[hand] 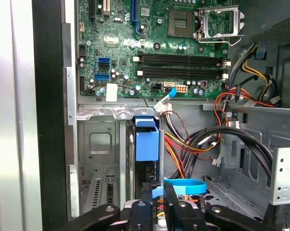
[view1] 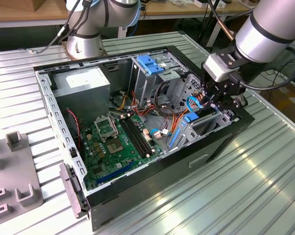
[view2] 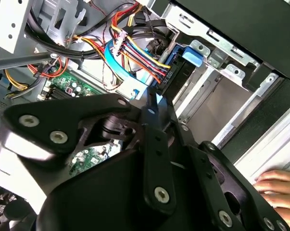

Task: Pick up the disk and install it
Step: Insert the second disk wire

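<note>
Gripper at the top edge of the open case, at the bay by its front wall. Fingers look drawn together; cannot tell on what. Disk not clearly made out. Hand beside case.

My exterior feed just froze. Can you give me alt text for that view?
The arm's gripper is at the top edge of the open computer case at the exterior view's right, over cables and blue-tabbed drive bays. The green motherboard lies exposed inside, on a ribbed metal table.
</note>
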Available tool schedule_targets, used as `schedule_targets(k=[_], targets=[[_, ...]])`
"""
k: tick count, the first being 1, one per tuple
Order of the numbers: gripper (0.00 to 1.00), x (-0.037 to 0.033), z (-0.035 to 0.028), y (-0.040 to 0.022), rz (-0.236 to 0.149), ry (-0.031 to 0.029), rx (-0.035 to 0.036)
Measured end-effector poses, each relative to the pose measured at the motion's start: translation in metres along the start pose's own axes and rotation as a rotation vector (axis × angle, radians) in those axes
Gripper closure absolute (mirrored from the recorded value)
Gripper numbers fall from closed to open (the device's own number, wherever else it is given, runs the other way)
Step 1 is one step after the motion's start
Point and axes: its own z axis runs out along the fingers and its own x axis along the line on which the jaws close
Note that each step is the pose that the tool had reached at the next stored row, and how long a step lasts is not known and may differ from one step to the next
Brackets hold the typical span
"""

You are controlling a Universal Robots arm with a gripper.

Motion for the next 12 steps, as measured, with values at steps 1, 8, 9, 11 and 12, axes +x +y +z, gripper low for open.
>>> schedule_targets(k=[1,8,9,11,12], targets=[[0.84,0.0000,0.0000,0.0000,0.000,0.0001,0.0000],[0.90,-0.0004,0.0001,0.0000,0.000,0.0000,0.0000],[0.90,-0.0006,0.0001,0.0000,0.000,0.0000,0.0000],[0.90,-0.0008,0.0001,0.0000,0.000,0.0000,0.0000],[0.90,-0.0008,0.0001,0.0000,0.000,0.0000,0.0000]])
